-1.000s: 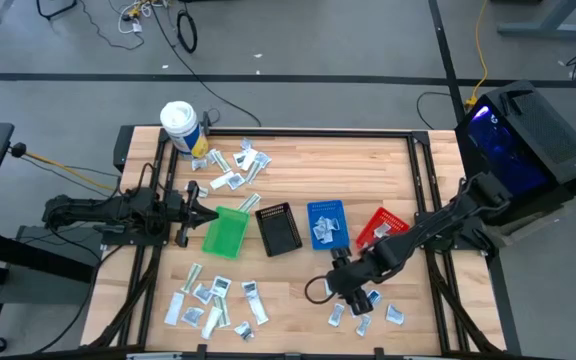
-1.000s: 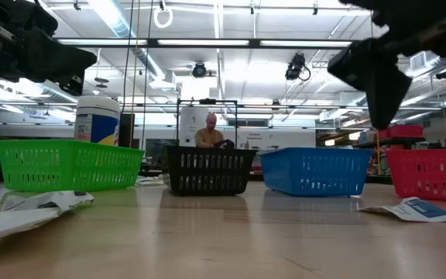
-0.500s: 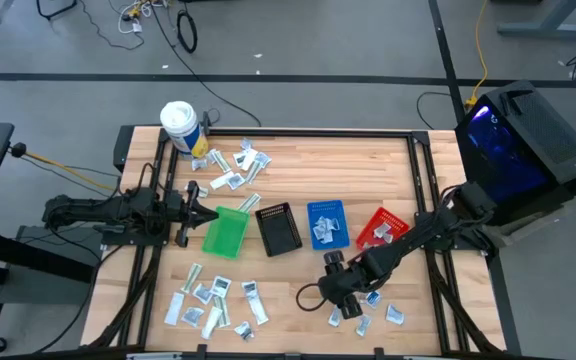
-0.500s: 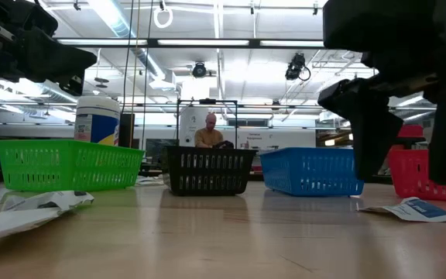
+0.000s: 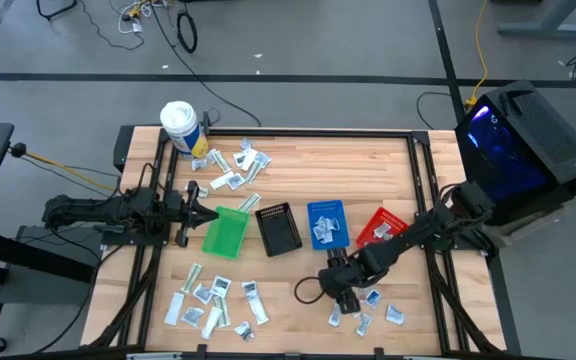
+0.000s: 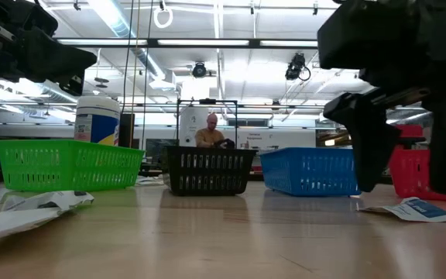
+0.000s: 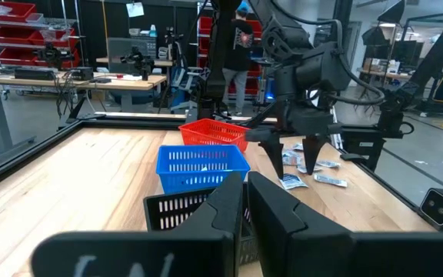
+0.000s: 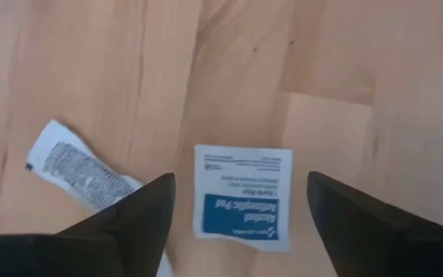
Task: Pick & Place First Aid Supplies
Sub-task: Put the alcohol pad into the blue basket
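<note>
While a few packets already lie in the blue bin (image 5: 326, 224), most sachets (image 5: 213, 301) remain scattered on the table (image 5: 368, 165), and the right gripper (image 8: 241, 211) hangs spread above a blue-printed wipe packet (image 8: 241, 196), the left gripper (image 5: 196, 212) waiting closed and empty beside the green bin (image 5: 225, 234).

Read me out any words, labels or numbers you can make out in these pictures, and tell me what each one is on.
"Alcohol Antiseptic Pad": on the blue band of the white sachet between the right gripper fingers; its smaller lines are too blurred.
Strip packet beside it: dense print, unreadable.
White tub label: too blurred.
Sachets in the high view: too small.
</note>
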Controlling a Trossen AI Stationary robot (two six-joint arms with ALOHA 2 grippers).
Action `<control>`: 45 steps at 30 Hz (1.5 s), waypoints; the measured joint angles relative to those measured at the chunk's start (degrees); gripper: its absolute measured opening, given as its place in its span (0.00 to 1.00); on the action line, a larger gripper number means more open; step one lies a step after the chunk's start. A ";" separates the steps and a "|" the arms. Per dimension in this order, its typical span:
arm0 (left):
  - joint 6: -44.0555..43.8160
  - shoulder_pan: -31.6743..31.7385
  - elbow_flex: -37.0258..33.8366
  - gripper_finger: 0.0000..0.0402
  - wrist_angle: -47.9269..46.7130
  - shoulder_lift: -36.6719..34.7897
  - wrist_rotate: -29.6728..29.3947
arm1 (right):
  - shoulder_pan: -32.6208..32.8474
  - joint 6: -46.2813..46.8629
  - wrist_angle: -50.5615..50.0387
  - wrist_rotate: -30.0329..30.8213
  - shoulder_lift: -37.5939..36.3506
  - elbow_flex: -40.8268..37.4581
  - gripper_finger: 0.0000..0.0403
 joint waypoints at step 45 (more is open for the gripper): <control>0.00 0.00 0.00 0.08 0.22 -0.01 0.02 | -0.33 0.70 0.18 0.61 2.97 -0.03 0.58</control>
